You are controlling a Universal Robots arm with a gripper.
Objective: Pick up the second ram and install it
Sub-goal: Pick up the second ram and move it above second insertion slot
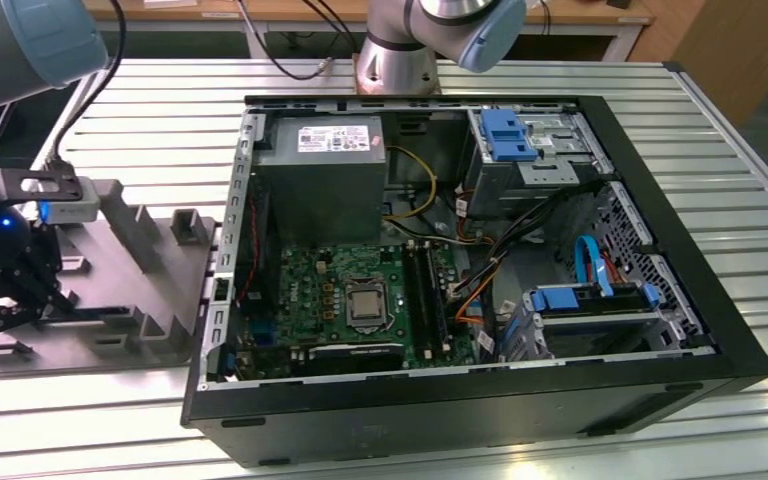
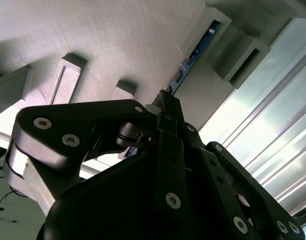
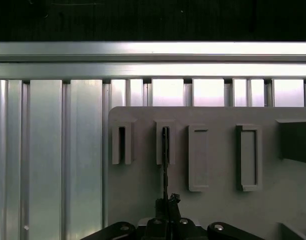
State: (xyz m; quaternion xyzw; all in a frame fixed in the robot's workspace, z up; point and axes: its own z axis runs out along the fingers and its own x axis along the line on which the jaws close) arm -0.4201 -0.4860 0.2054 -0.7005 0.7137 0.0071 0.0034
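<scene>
Looking over the slatted table, I see the open computer case at centre and, right beside it at the exterior view's left, the grey tray under my gripper. Its fingers are pinched narrow onto the second ram, which stands on edge in a tray slot. I judge the pick barely begun and the install undone.

white label on power supply, print seemingly too fine, nothing legible
</scene>
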